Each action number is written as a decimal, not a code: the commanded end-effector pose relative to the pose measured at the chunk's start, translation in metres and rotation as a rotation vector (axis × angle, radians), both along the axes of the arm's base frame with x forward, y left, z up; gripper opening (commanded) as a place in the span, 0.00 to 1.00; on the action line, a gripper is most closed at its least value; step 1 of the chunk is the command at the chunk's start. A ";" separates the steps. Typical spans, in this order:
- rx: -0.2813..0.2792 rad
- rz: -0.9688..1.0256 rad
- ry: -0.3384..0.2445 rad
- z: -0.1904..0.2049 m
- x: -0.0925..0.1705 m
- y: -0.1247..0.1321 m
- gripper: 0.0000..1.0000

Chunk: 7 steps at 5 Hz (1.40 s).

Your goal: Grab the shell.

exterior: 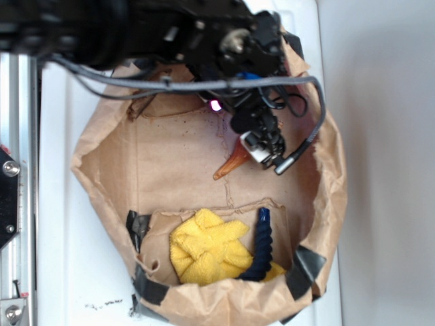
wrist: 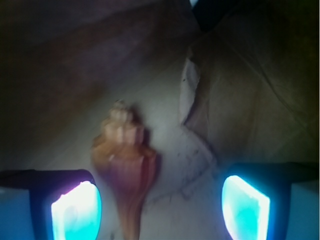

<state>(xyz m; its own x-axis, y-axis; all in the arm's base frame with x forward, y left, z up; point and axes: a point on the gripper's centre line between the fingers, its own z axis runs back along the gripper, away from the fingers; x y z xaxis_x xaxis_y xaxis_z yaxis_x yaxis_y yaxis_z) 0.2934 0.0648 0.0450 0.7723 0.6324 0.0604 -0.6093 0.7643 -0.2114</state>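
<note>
The shell (exterior: 232,164) is glossy orange-brown and lies on the paper floor of the brown bag, its thin point toward the lower left in the exterior view. In the wrist view the shell (wrist: 125,165) lies between the two glowing pads, close to the left pad (wrist: 77,212) and well apart from the right pad (wrist: 245,207). My gripper (exterior: 266,149) hangs over the shell's wide end and hides it in the exterior view. In the wrist view the gripper (wrist: 161,210) is open around the shell's thin end.
The brown paper bag (exterior: 102,146) has raised walls all round, patched with black tape (exterior: 304,266). A yellow cloth (exterior: 207,246) and a dark blue twisted rope piece (exterior: 261,246) lie at the near end. A torn paper fold (wrist: 192,95) rises beside the shell.
</note>
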 end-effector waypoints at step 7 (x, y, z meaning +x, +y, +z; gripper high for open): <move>0.014 -0.049 0.033 0.002 0.003 -0.026 1.00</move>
<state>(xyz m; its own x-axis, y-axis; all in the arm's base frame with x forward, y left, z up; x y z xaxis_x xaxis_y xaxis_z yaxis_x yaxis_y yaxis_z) 0.2955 0.0371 0.0347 0.7969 0.6040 0.0086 -0.5949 0.7873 -0.1622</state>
